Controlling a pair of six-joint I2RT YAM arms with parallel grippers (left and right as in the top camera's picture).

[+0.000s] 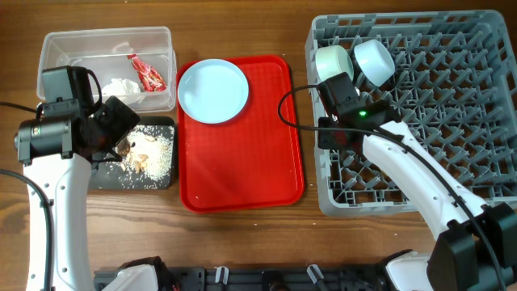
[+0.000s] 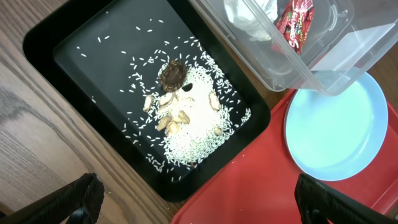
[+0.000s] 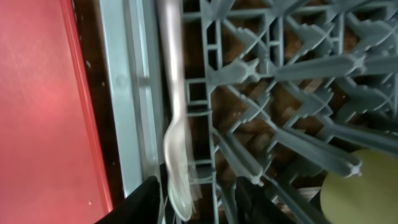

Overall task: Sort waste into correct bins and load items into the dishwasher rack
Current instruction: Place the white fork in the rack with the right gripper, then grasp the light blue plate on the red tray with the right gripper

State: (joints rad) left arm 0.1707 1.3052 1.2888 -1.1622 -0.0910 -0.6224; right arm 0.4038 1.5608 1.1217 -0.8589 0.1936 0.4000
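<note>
The clear tub (image 1: 60,48) holds the red wrapper (image 1: 147,73) and the white tissue (image 1: 121,87). Food scraps (image 2: 180,112) lie in the black tray (image 2: 74,56). My left gripper (image 2: 199,205) hangs open above that tray, holding nothing. The pale blue plate (image 1: 212,90) sits on the red tray. Two bowls (image 1: 333,61) (image 1: 374,61) stand in the grey rack (image 1: 452,97). My right gripper (image 3: 198,202) is open just inside the rack's left wall. The white spoon (image 3: 176,149) lies between its fingers. The yellow cup (image 3: 364,186) shows beside them. The fork is hidden.
The flat red serving tray (image 1: 258,153) lies between the black tray and the rack, its right edge close to the rack wall (image 3: 118,93). Upright pegs (image 3: 323,68) crowd the rack floor. Cables trail from both arms over the wooden table (image 1: 242,234).
</note>
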